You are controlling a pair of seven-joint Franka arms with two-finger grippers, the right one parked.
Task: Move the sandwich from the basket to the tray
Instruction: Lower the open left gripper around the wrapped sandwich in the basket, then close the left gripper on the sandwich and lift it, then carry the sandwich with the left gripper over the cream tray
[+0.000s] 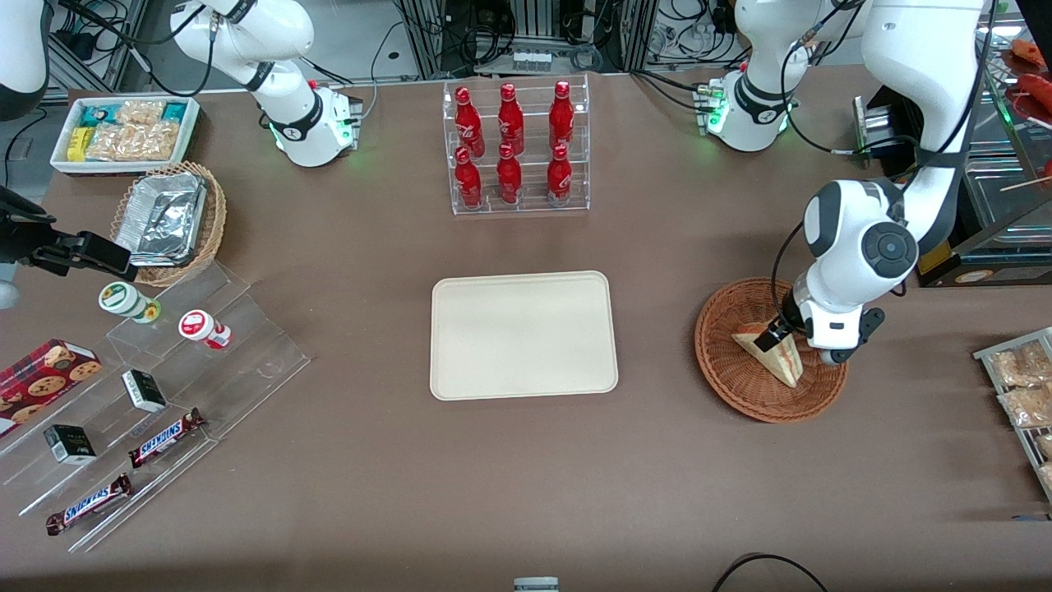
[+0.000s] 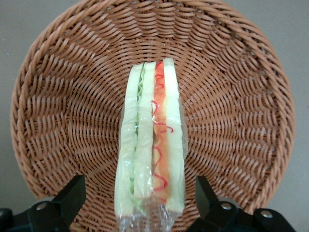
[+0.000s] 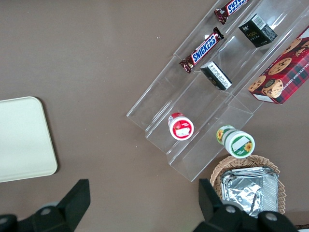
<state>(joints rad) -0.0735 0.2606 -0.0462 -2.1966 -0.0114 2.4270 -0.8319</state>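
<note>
The sandwich (image 1: 772,355) (image 2: 152,145), a wrapped wedge of white bread with green and orange-red filling, stands on edge in the reddish-brown wicker basket (image 1: 723,378) (image 2: 72,96) toward the working arm's end of the table. My gripper (image 1: 779,335) (image 2: 139,182) is above the basket, open, with one black finger on each side of the sandwich's wide end and a gap between each finger and the bread. The cream tray (image 1: 523,335) (image 3: 21,140) lies bare at the table's middle, about half a basket's width away from the basket.
A clear rack of red bottles (image 1: 518,148) stands farther from the front camera than the tray. Toward the parked arm's end are a tan basket with a foil container (image 1: 168,218), a white snack box (image 1: 123,131) and clear steps with candy bars (image 1: 164,370). Snack packets (image 1: 1023,386) lie beside the basket.
</note>
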